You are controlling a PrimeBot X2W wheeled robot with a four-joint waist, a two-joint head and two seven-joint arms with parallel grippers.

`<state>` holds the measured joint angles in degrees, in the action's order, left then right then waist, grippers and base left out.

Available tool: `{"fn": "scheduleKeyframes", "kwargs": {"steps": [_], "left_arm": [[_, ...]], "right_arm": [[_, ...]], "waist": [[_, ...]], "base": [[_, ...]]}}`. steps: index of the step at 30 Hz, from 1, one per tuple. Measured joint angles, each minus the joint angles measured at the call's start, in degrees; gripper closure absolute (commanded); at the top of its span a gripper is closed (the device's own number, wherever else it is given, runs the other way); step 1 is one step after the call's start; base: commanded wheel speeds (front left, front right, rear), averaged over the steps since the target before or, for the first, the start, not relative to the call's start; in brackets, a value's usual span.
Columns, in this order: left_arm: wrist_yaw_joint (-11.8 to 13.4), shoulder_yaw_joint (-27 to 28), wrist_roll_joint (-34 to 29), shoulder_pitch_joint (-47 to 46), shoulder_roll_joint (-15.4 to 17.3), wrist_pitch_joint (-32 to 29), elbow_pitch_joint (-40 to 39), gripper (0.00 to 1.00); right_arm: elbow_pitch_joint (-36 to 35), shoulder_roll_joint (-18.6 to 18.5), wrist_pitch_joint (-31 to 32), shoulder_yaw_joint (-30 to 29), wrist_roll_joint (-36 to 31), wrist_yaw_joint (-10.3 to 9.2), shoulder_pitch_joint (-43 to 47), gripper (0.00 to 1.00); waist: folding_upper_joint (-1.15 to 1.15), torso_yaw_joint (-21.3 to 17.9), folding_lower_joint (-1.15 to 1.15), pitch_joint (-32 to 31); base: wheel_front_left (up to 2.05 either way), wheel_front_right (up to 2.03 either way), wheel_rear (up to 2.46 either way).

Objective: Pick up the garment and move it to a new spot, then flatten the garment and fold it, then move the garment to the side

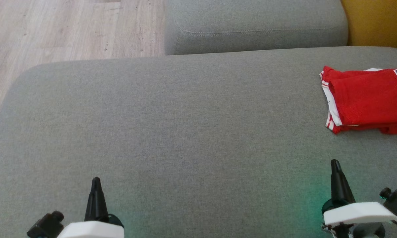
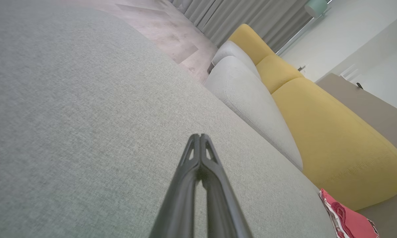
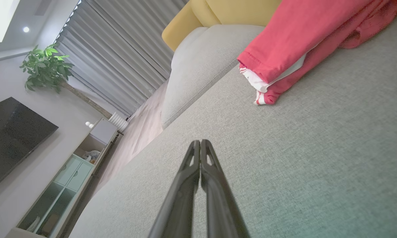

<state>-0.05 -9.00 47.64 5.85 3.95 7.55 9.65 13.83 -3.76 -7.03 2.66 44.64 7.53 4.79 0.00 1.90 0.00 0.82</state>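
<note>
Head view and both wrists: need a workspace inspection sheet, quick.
Surface: grey woven-fabric sofa seat, flat and smooth.
Job's things: red fabric jersey with white trim, lying in folded layers at the seat's right side, apart from both grippers.
Clutter: nothing seen.
Grippers: left gripper shut, empty, over bare seat; right gripper shut, empty, short of the jersey.
Cables: nothing seen.
Surroundings: grey back cushion, yellow cushion, pale wooden floor, grey curtains, green potted plant, dark television.
</note>
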Motion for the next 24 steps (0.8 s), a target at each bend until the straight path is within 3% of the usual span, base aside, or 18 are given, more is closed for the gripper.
{"fn": "scheduleKeyframes", "kwargs": {"steps": [24], "left_arm": [[-2.22,3.47,15.48,-2.5,0.1,-3.82,1.9,1.0]], "right_arm": [[0.71,-0.01,3.56,-2.6,16.27,0.0,-2.26,1.0]], "waist": [[0.0,-0.64,0.0,-0.21]], "base": [[0.0,0.0,0.0]]}}
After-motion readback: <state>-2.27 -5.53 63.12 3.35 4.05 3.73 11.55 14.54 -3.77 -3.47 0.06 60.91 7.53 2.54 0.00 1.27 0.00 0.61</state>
